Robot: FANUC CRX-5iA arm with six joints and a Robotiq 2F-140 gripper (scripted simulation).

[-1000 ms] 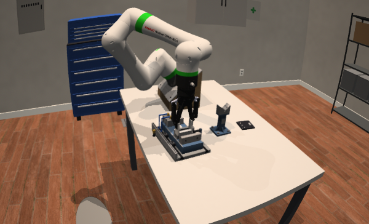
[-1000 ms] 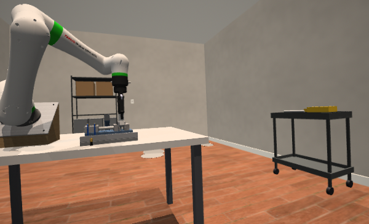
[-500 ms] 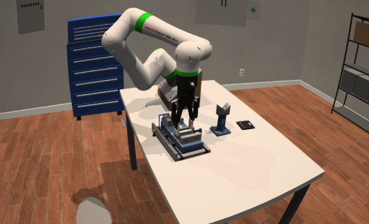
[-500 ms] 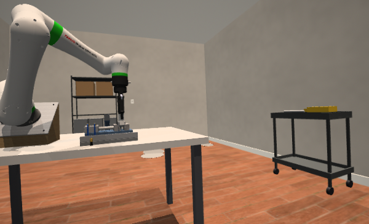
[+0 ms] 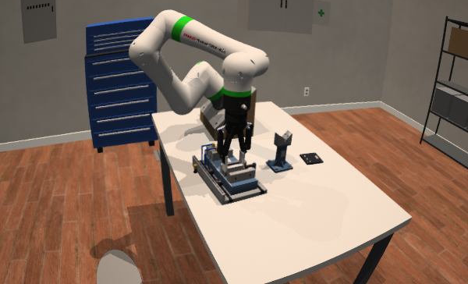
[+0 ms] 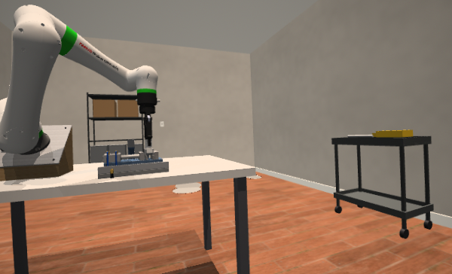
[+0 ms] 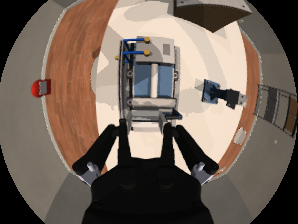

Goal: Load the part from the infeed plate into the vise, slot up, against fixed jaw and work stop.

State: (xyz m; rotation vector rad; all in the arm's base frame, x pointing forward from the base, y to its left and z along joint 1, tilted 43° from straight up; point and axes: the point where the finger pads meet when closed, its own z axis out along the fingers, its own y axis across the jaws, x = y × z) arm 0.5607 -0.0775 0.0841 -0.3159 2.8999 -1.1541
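Note:
My gripper (image 5: 233, 159) points straight down over the vise (image 5: 229, 177) and is shut on the part (image 5: 234, 164), a small grey block between the fingertips. The part sits low, at the level of the grey jaws. I cannot tell whether it touches the low bars, the fixed jaw or the work stop. In the wrist view the fingertips stand at the near end of the vise (image 7: 149, 78). In the side view the gripper (image 6: 149, 143) reaches down to the vise (image 6: 132, 161). The dark infeed plate (image 5: 311, 158) lies bare at the right.
The blue V-block (image 5: 281, 151) stands upright between the vise and the infeed plate; it also shows in the wrist view (image 7: 220, 94). The robot's base block (image 5: 230, 115) sits behind the vise. A blue tool cabinet (image 5: 121, 84) stands beyond the table's back left.

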